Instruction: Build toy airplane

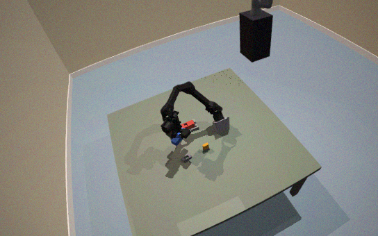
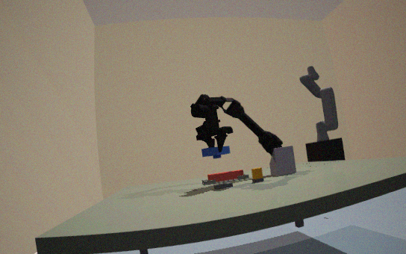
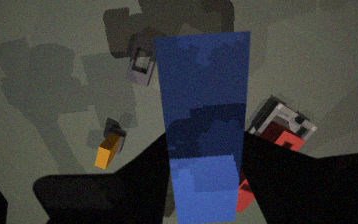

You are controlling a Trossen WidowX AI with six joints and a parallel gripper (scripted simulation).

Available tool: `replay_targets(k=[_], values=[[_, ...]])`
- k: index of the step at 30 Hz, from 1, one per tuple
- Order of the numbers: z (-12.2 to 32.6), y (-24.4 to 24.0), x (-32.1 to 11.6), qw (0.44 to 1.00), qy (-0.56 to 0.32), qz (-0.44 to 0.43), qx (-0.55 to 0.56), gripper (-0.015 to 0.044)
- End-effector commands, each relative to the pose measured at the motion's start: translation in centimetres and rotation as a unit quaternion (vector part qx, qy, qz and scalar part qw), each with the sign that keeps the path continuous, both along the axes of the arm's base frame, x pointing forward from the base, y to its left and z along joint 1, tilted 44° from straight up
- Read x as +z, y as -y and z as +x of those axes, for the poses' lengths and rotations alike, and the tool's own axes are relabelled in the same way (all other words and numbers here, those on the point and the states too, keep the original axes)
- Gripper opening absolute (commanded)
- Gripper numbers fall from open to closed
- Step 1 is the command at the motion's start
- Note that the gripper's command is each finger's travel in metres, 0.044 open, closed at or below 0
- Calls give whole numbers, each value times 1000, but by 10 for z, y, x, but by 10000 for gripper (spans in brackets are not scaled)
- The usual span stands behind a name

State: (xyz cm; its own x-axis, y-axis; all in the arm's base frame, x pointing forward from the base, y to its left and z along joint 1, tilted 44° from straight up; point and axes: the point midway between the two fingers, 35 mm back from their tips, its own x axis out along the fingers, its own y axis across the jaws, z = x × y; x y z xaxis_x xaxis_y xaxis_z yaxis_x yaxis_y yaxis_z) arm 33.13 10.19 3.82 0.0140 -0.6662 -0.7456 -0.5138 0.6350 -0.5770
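My gripper (image 1: 181, 134) (image 2: 216, 149) (image 3: 200, 135) is shut on the blue wing (image 1: 176, 140) (image 2: 207, 152) (image 3: 205, 75). It holds the wing level, well above the table, with its tab pointing down. The red fuselage (image 1: 189, 124) (image 2: 225, 175) (image 3: 292, 141) lies along the grey cradle jig (image 1: 195, 128) (image 2: 206, 182) (image 3: 285, 112); whether it is fully seated cannot be told. The wing is raised and off to one side of it. In the wrist view the wing and a finger hide part of the fuselage. The orange tail fin (image 1: 206, 146) (image 2: 257, 173) (image 3: 107, 151) stands upright in a small dark holder.
A small grey holder (image 1: 187, 158) (image 2: 223, 185) (image 3: 141, 75) with an opening in its top stands on the table, empty. The arm's grey base block (image 1: 222, 126) (image 2: 283, 161) stands beyond the tail fin. Another arm on a black pedestal (image 1: 256, 36) (image 2: 325, 150) is farther back.
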Motion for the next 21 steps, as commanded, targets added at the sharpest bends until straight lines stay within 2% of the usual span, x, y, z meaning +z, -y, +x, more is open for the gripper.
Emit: replay_targets(k=[1, 21], values=[[-1, 12, 10, 1000, -16, -1, 24, 0], [-21, 64, 45, 981, -126, -6, 147, 0]])
